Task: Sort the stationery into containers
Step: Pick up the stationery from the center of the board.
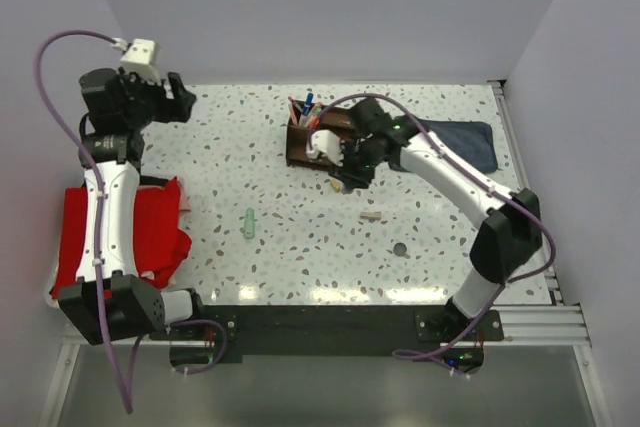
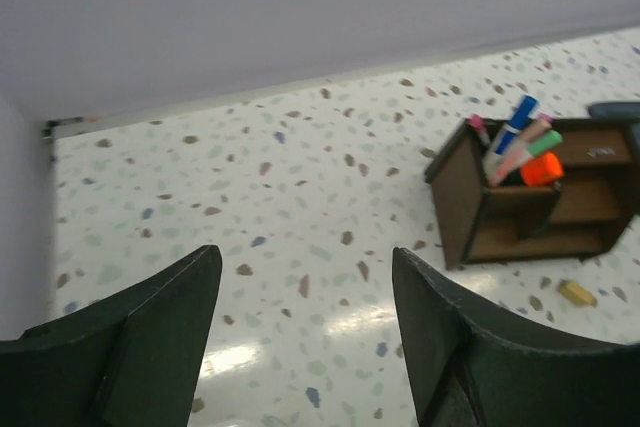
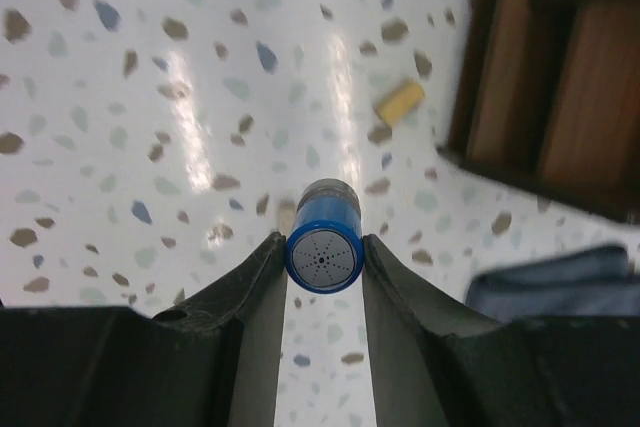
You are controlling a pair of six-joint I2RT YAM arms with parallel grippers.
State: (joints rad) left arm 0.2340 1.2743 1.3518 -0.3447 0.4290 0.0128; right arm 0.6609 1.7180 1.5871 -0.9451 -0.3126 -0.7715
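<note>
step: moving the blue cylinder [image 3: 322, 257] to the wooden desk organizer [image 2: 470, 209]
right gripper [image 3: 322, 243]: clamped on the cylinder; above the table [image 1: 240, 152], just beside the organizer
left gripper [image 2: 305, 272]: spread, empty; far-left corner
next: lift over a compartment; release

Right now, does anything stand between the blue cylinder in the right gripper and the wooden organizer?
Nothing visible blocks it. The right gripper holds the blue cylinder beside the organizer; only a small tan bit lies on the table between them.
</note>
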